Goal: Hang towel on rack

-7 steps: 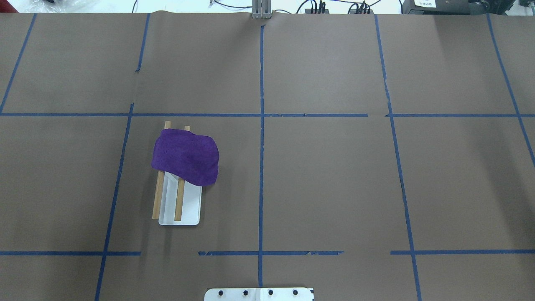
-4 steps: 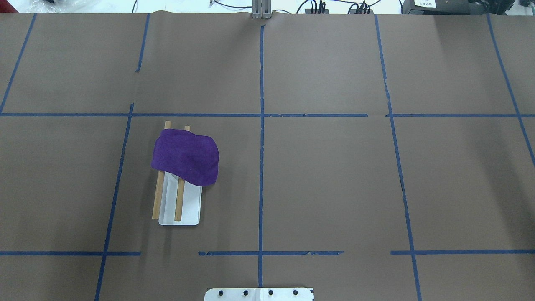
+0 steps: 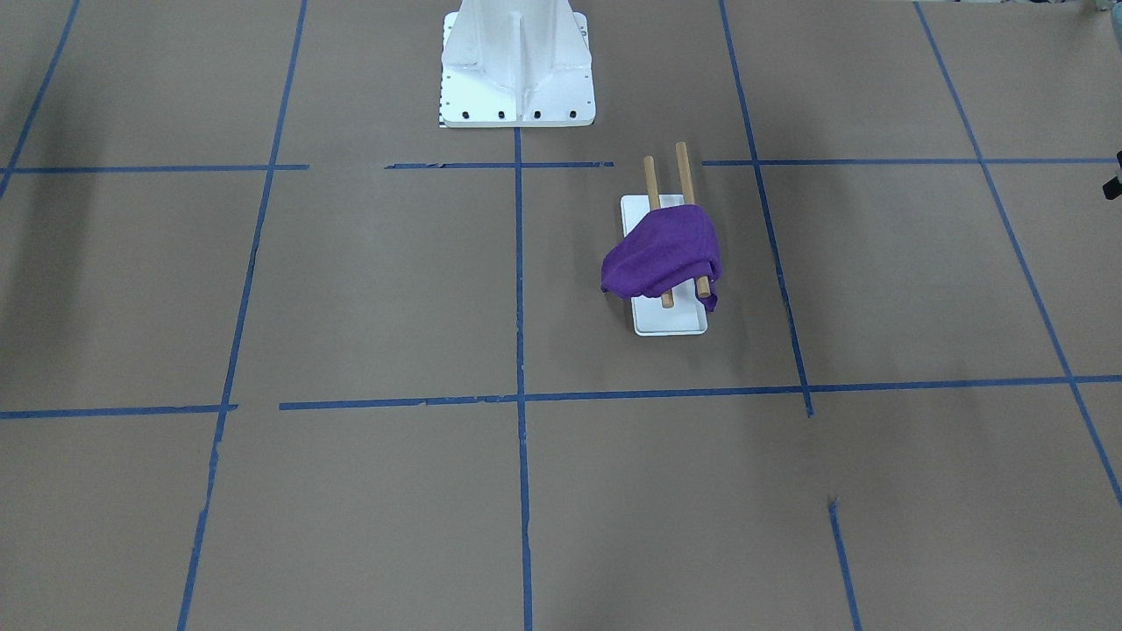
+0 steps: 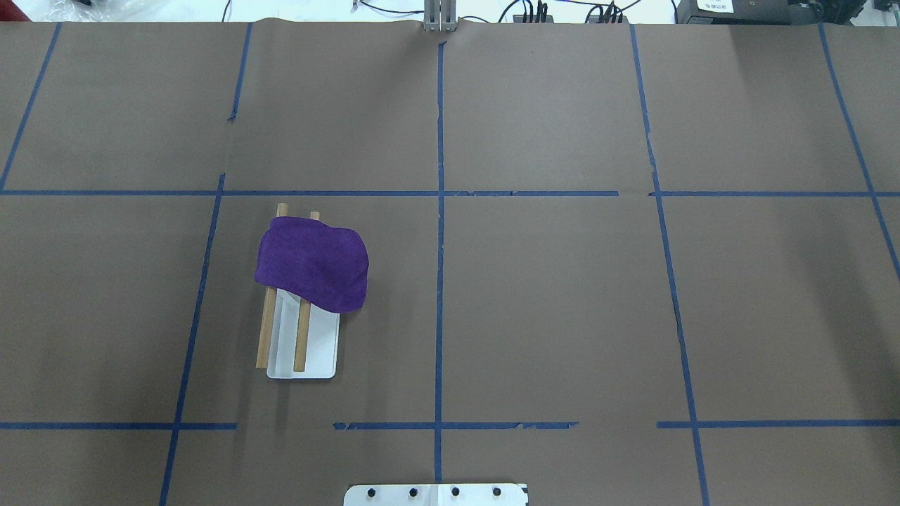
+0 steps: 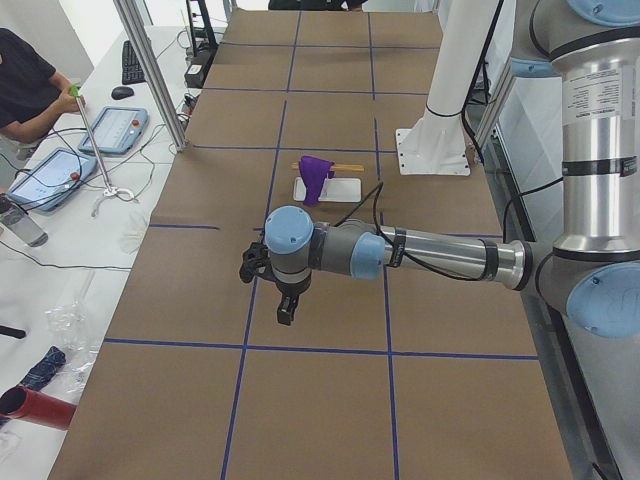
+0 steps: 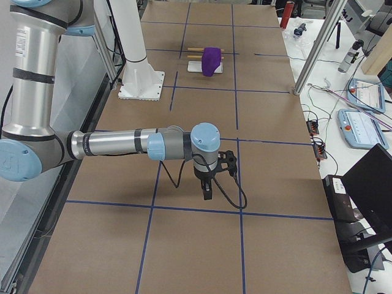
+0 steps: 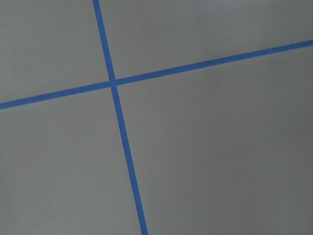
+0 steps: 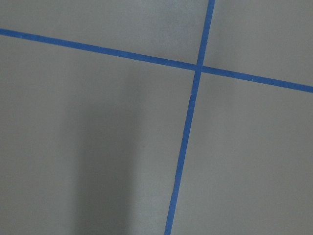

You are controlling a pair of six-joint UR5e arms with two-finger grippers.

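Desk [image 4: 562, 316]: brown paper gridded with blue tape [image 4: 439, 281]; a white pedestal [image 3: 517, 61] is bolted at the robot's edge.
Towel [image 4: 313, 263]: purple, draped over both wooden rods at the rack [image 4: 313, 355] end farthest from the robot, on its left half.
Edges: cables [image 4: 527, 13] line the far side; an operator [image 5: 25, 85] sits beside tablets [image 5: 115, 128].
Left claw [image 5: 285, 315]: hangs near a tape crossing, well apart from the rack; I cannot tell how far it is parted.
Right claw [image 6: 207, 195]: hangs low at the opposite end, holding nothing; I cannot tell how far it is parted.

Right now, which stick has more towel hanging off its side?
The rod on the robot's right; the towel spills well past it, but barely past the other rod.
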